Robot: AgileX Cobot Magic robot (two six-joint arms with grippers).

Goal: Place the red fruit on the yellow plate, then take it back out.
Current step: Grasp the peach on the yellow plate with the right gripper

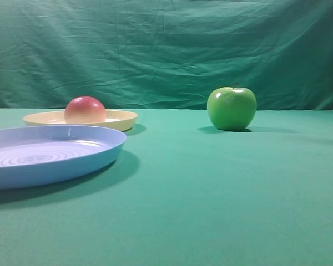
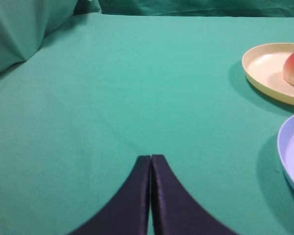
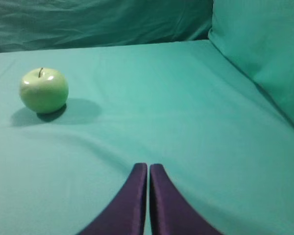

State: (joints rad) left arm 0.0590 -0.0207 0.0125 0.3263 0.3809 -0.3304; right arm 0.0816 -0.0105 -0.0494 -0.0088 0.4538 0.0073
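Both tools clenched, empty: left tool (image 2: 150, 157), right tool (image 3: 148, 166) | red fruit (image 1: 85, 110) on yellow plate (image 1: 119, 119) | lies forward-right of left tool, likely the nearer arm.

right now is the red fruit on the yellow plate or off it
On it: the red fruit sits inside the yellow plate, no pincer touching it.

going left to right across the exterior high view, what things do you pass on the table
blue plate → red fruit, sitting on the yellow plate → green apple.
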